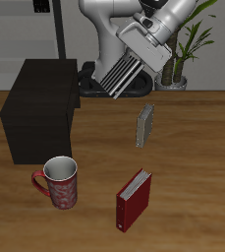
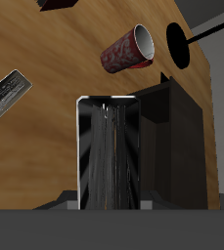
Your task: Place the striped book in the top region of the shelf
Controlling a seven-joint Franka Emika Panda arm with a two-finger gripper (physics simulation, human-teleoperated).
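Observation:
The striped book (image 1: pixel 121 75), with its black-and-white cover, hangs tilted in the air in my gripper (image 1: pixel 136 56), which is shut on its upper end. It is just beside the shelf (image 1: pixel 40 110), a large dark boxy unit, level with the shelf's top at its back corner. In the wrist view the striped book (image 2: pixel 108 151) fills the middle, with the shelf (image 2: pixel 177 137) right beside it. My fingertips show on either side of the book, at the bottom of the view.
A red patterned mug (image 1: pixel 61 183) stands near the table's front edge, before the shelf. A dark-red book (image 1: pixel 135 198) stands near the front. A small grey book (image 1: pixel 145 125) stands mid-table below the gripper. A potted plant (image 1: pixel 188 54) stands at the back.

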